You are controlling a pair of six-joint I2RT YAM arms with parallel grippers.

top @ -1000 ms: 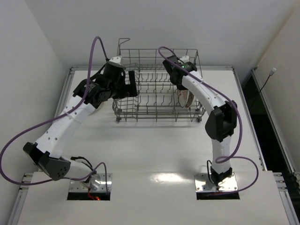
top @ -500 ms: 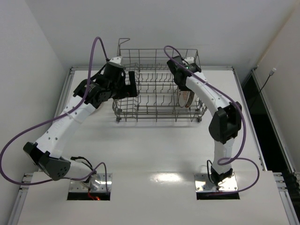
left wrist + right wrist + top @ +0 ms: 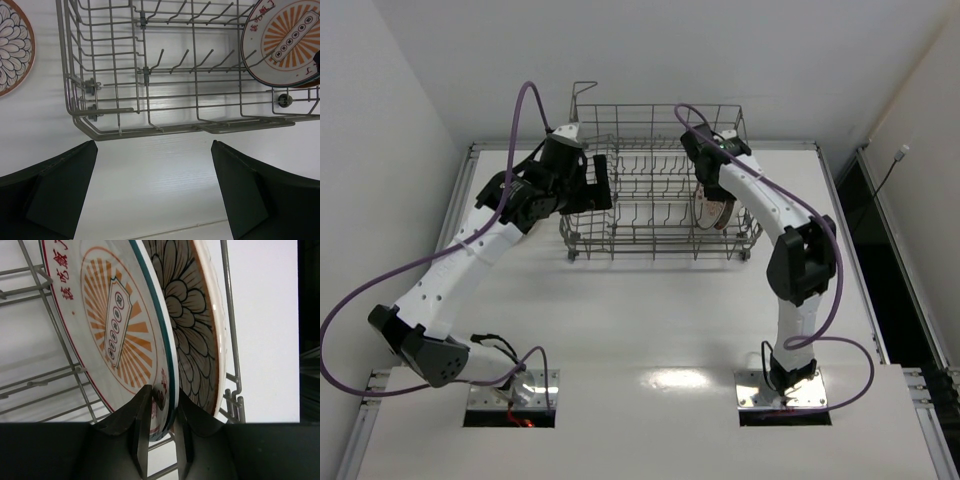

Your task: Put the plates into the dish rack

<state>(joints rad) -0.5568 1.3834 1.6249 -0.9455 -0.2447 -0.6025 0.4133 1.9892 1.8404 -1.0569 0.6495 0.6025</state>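
The dish rack (image 3: 655, 235) stands at the back of the table. My right gripper (image 3: 162, 395) is shut on the rim of the sunburst plate (image 3: 115, 325), which it holds on edge inside the rack's right end (image 3: 708, 205). Just behind it, a petal plate (image 3: 192, 330) stands on edge against the rack's end wires (image 3: 227, 315). My left gripper (image 3: 153, 145) is open and empty above the table, in front of the rack's left corner (image 3: 82, 117). Another petal plate (image 3: 12, 47) lies flat on the table left of the rack. The sunburst plate also shows in the left wrist view (image 3: 285, 45).
Rows of upright tines (image 3: 170, 60) fill the rack's left and middle parts with nothing in them. White walls close in the table on the left and at the back. Purple cables (image 3: 525, 100) loop above both arms.
My right gripper has moved down a little. My left arm has hardly moved.
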